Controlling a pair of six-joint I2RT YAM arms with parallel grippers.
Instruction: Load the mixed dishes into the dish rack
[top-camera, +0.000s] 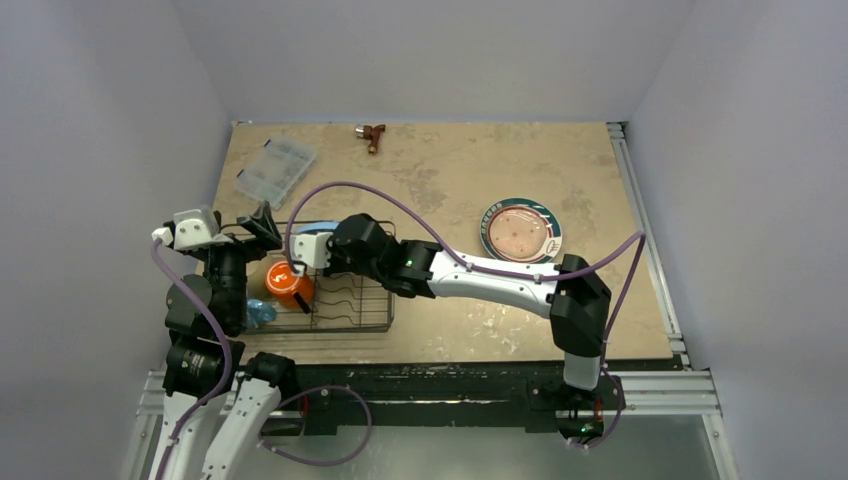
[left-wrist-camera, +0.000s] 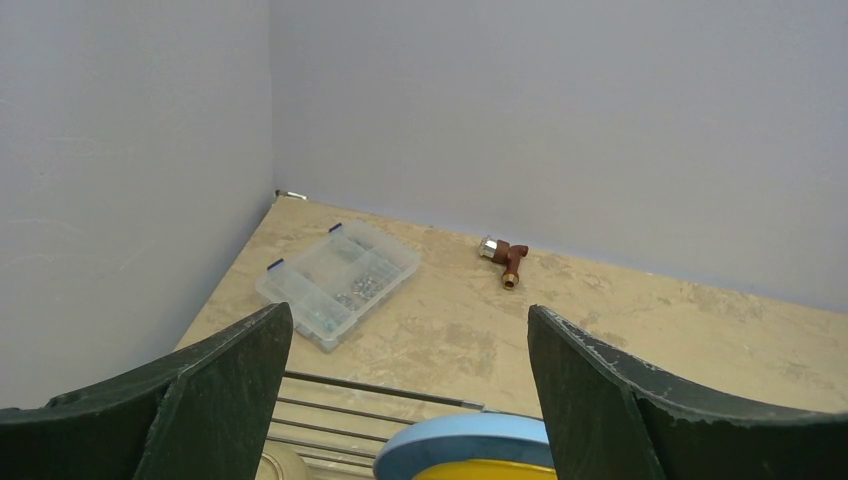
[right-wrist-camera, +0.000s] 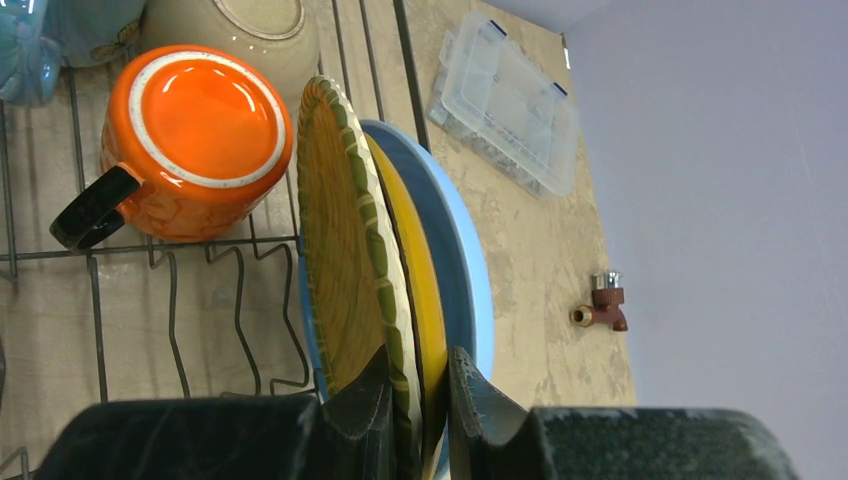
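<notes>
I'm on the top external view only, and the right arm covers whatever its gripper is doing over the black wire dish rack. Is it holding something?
Observer: Yes. The right gripper is shut on the rims of the yellow woven-pattern plate and a plain yellow plate, held on edge in the black wire dish rack.
Operator: Anything close behind those plates?
Observer: The light blue plate stands upright right behind them, outside the grip. I cannot tell if they touch.
Operator: And the left gripper?
Observer: The left gripper is open and empty, above the rack.
</notes>
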